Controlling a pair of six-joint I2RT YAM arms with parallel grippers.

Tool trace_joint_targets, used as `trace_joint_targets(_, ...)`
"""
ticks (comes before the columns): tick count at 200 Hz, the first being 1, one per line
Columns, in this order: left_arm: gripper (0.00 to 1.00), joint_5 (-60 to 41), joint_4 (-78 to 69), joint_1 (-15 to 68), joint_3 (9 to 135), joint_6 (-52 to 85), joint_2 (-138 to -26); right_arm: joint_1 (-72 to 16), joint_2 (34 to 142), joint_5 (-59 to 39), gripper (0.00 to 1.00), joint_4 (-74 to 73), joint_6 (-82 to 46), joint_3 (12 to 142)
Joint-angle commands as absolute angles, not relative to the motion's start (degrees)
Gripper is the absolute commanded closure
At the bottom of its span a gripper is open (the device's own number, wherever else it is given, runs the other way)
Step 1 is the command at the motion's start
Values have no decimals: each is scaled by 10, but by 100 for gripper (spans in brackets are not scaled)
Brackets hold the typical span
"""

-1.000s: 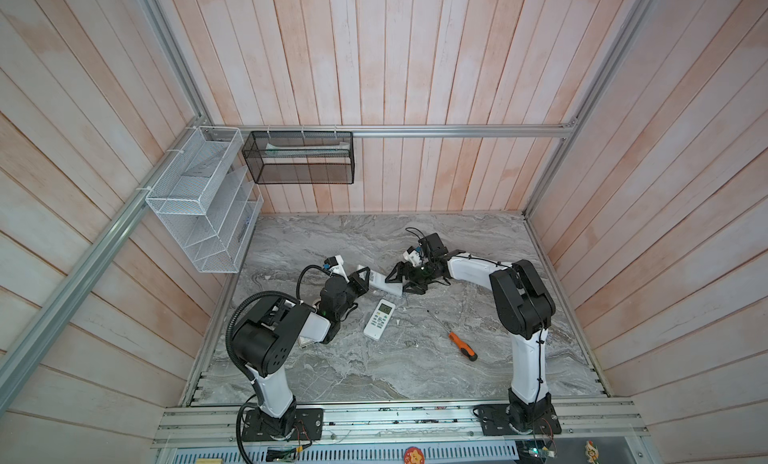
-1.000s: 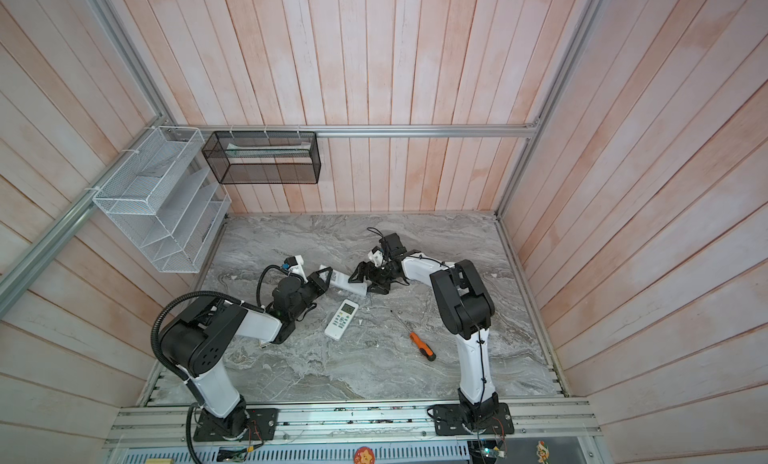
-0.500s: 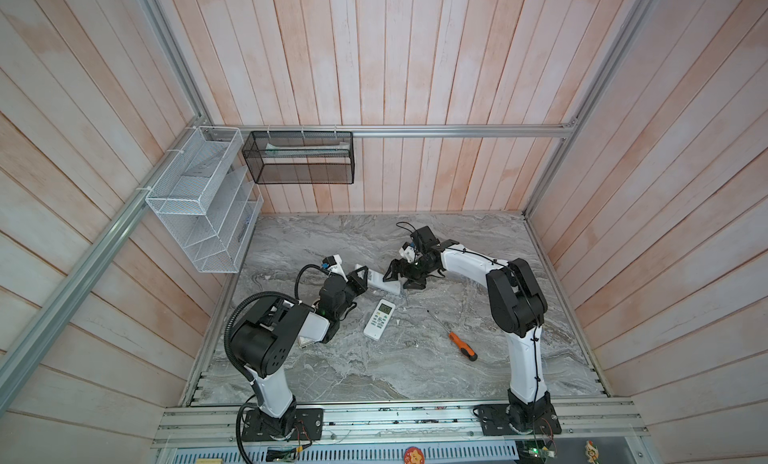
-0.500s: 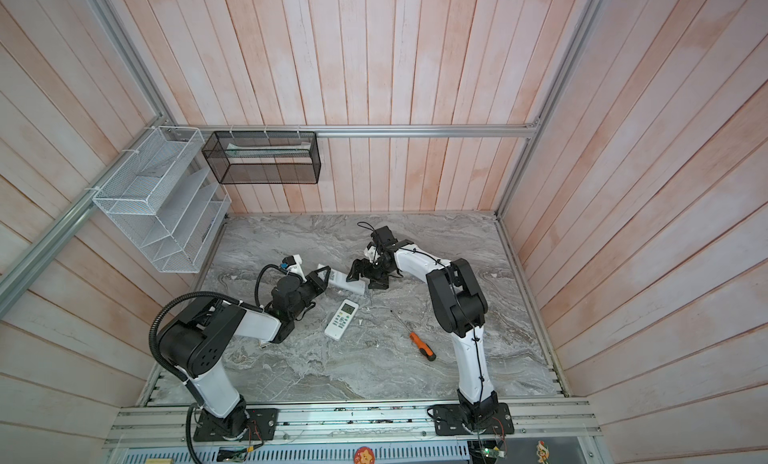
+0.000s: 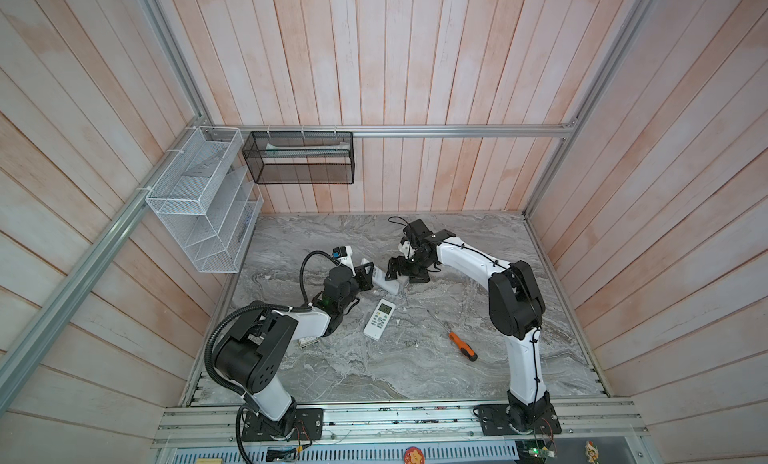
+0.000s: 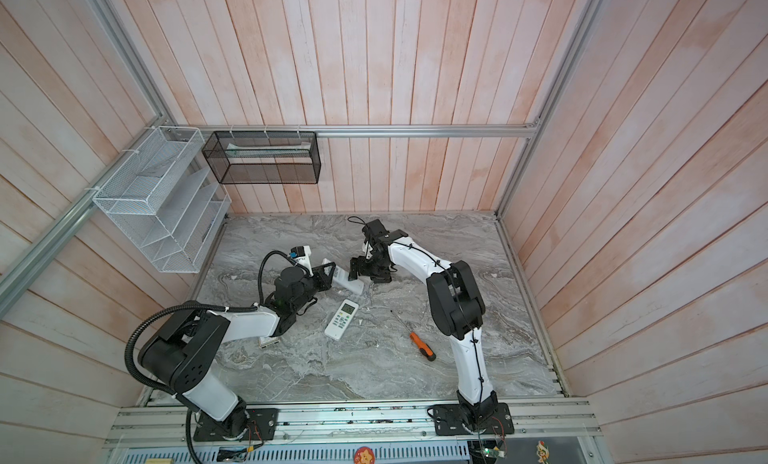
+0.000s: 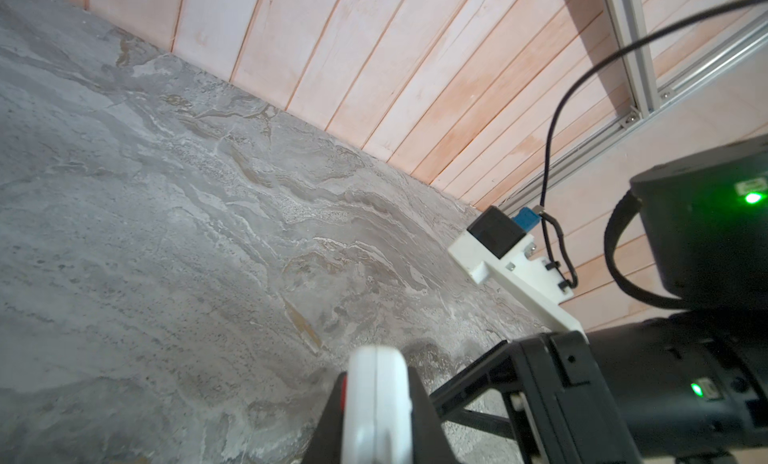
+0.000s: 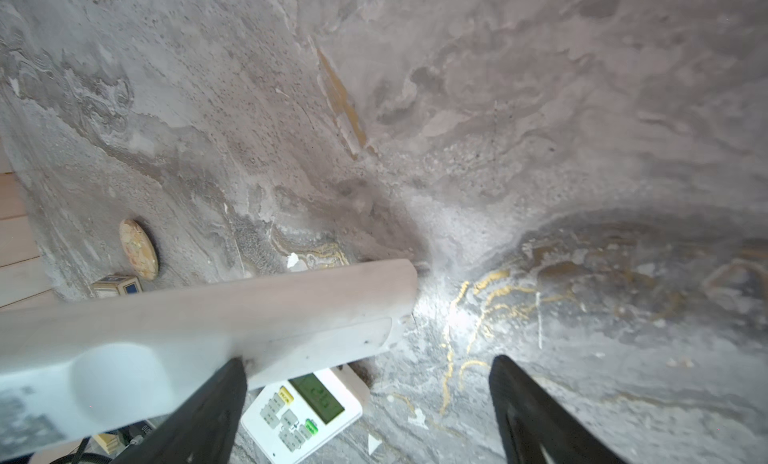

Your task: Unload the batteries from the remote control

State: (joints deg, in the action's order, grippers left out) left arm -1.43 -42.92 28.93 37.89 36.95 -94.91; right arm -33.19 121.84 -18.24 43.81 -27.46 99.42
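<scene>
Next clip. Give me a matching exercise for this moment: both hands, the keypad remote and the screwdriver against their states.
Things:
1. left hand
2. right hand
3. keypad remote
4. screwdriver

States:
A. lying buttons-up on the table
B. open, holding nothing
C. shut on the plain white remote
D. orange handle, lying flat

Pairs: 1-C, 2-B, 3-A, 4-D

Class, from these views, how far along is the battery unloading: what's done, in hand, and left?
Done: nothing visible; no batteries lie out. In hand: left gripper shut on the white remote, lifted, back apparently closed; right gripper open at its free end. Left: opening it, pulling batteries; the buttoned remote lies face-up.
</scene>
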Motion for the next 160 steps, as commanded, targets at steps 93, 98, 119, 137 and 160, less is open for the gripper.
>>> trace_joint_targets(93, 100, -27, -385, 300, 399, 289, -929, -305, 1124, -102, 8, 522, -270, 929)
trace_joint_targets(98, 100, -26, -386, 300, 399, 289, -929, -304, 1121, -105, 8, 523, -268, 929)
trace_joint_targets(119, 100, -26, -387, 300, 397, 291, -928, -301, 1104, -117, 8, 521, -267, 930)
trace_joint_targets(137, 100, -25, -388, 299, 397, 294, -926, -295, 1086, -127, 7, 512, -270, 927)
trace_joint_targets(160, 100, -29, -386, 296, 396, 302, -927, -285, 1064, -151, 7, 487, -262, 925)
